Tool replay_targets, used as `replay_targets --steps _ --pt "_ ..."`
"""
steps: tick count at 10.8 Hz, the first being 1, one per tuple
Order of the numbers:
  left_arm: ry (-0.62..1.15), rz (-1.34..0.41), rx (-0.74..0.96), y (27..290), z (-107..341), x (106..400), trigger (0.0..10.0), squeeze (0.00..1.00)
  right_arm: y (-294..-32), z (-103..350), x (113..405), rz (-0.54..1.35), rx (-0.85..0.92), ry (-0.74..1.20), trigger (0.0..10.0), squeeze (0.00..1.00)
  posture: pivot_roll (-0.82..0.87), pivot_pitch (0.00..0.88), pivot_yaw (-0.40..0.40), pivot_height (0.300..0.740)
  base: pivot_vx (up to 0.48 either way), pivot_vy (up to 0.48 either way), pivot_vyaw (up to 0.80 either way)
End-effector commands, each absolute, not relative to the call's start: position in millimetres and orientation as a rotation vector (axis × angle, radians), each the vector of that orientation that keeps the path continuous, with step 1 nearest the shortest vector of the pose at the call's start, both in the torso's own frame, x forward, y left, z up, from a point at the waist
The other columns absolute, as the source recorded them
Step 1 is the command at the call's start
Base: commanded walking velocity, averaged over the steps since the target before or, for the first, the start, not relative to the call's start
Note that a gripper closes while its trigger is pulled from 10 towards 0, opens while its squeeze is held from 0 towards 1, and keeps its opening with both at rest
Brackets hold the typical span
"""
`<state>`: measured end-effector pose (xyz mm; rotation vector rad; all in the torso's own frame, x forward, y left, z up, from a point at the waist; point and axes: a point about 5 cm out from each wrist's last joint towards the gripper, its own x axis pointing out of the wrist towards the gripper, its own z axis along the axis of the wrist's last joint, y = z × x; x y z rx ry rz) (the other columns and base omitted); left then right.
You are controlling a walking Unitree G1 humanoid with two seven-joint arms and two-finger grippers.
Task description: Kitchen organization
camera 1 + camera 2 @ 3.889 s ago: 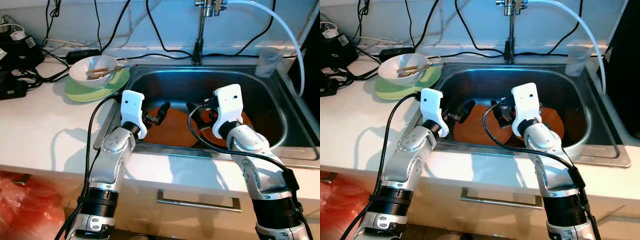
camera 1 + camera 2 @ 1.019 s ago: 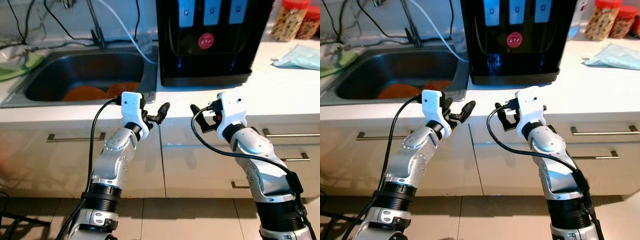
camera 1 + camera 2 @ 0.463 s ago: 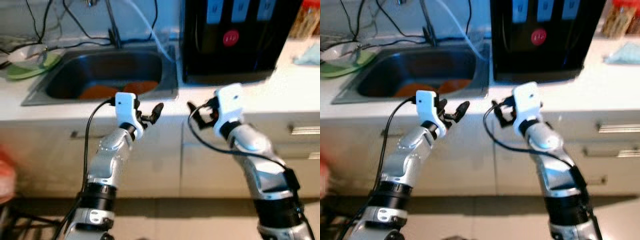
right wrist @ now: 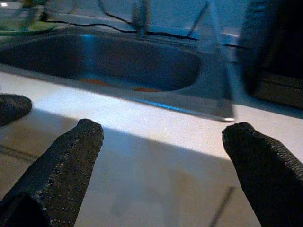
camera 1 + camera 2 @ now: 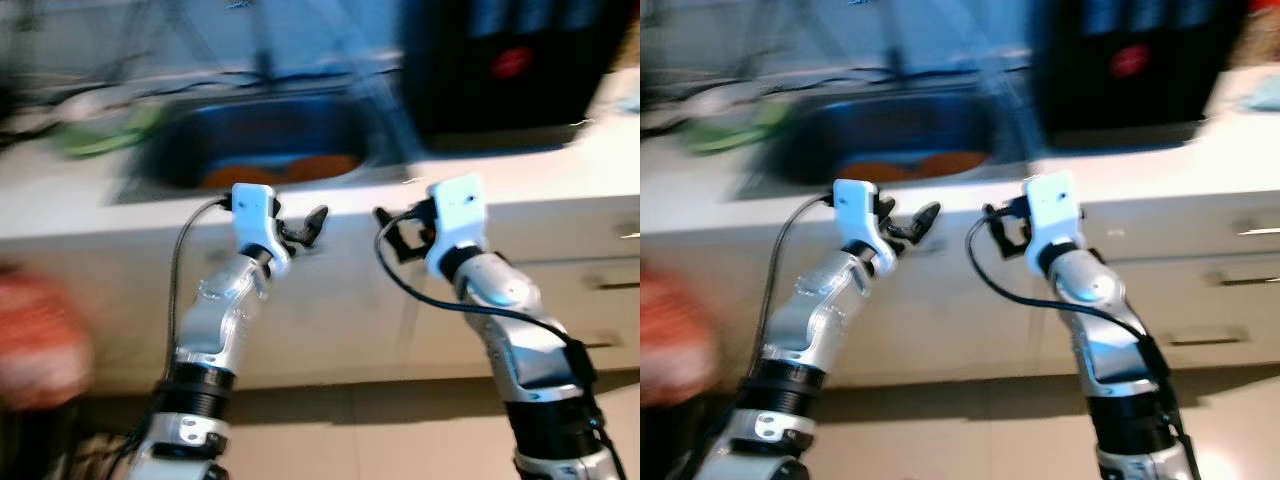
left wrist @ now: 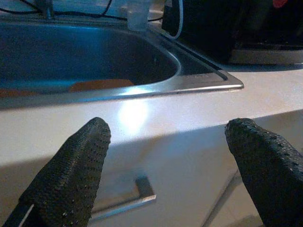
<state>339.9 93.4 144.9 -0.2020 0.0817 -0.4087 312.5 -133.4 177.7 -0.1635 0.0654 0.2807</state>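
The steel sink (image 5: 262, 140) lies in the white counter, with orange plates (image 5: 283, 171) on its bottom. Left of it a green plate (image 5: 103, 136) shows as a blur. My left gripper (image 5: 305, 226) is raised in front of the counter edge below the sink, open and holding nothing. My right gripper (image 5: 390, 232) hovers level with it, a short way to the right, also open and holding nothing. In the left wrist view the two black fingers (image 6: 71, 175) frame the sink rim (image 6: 189, 85). The right wrist view has its fingers (image 4: 262, 165) spread before the sink (image 4: 109, 61).
A black water dispenser (image 5: 510, 70) stands on the counter right of the sink. White drawers with metal handles (image 5: 612, 283) run below the counter. A red blurred mass (image 5: 35, 330) sits low at the left. Tiled floor (image 5: 370, 430) lies between me and the cabinets.
The whole picture has slid right and blurred, so the camera is turning left. Both arms keep the same raised pose with their fingers apart.
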Motion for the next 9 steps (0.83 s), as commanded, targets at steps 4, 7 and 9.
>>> replay_targets --steps 4,7,9 --pt "0.026 -0.343 -0.172 105 146 344 10.0 0.00 -139 186 317 0.227 -0.144 0.003 10.0 0.44 -0.08 0.000 0.109 0.740 0.000 0.000 0.00" --pt "0.129 -0.320 -0.134 108 119 344 10.0 0.00 -139 165 319 0.230 -0.119 0.079 10.0 0.43 -0.08 0.000 0.110 0.740 0.000 0.000 0.00" --pt "0.269 -0.300 -0.110 115 84 341 10.0 0.00 -137 136 318 0.242 -0.109 0.171 10.0 0.41 -0.08 0.000 0.109 0.740 0.000 0.000 0.00"
